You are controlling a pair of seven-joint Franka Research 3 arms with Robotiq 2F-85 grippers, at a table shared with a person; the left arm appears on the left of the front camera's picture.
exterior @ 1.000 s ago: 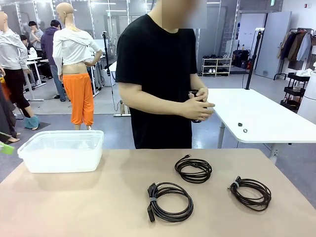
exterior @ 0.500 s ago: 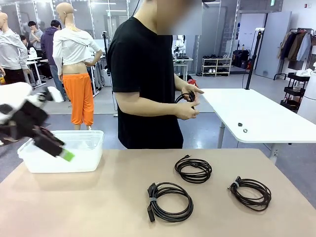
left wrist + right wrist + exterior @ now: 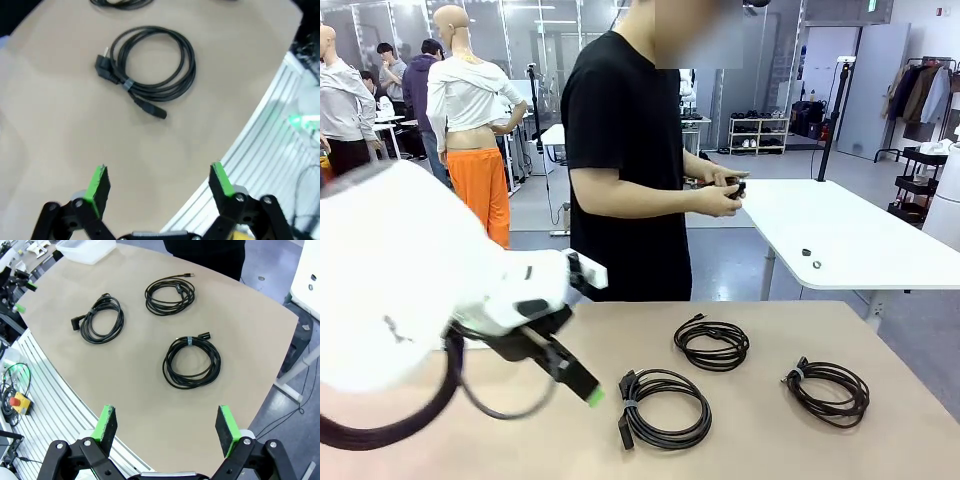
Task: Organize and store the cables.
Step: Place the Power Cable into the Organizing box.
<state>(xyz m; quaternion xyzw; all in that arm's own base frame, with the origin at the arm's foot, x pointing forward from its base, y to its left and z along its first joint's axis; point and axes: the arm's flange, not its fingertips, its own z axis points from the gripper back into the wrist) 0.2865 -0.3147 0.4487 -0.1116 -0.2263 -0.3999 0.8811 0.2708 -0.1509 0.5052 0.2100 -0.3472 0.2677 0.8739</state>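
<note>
Three coiled black cables [image 3: 128, 84] on table [image 3: 770, 445]

Table [image 3: 770, 460]: open lanes between thick coil [image 3: 628, 400], middle coil [image 3: 712, 362] and right coil [image 3: 798, 376], all apart. Left arm [image 3: 400, 290] overhangs left side; tub [image 3: 87, 250] at far-left corner.

The left gripper [image 3: 159, 172] is black with bright green pads. Ahead of it the plug-ended cable [image 3: 150, 65] is black with a grey tie, on a plain tan table [image 3: 60, 125]. The right gripper [image 3: 166, 415] matches; the nearest cable [image 3: 191, 362] ahead is black with a bluish-grey tie, and the tub [image 3: 87, 250] far beyond is translucent white.
</note>
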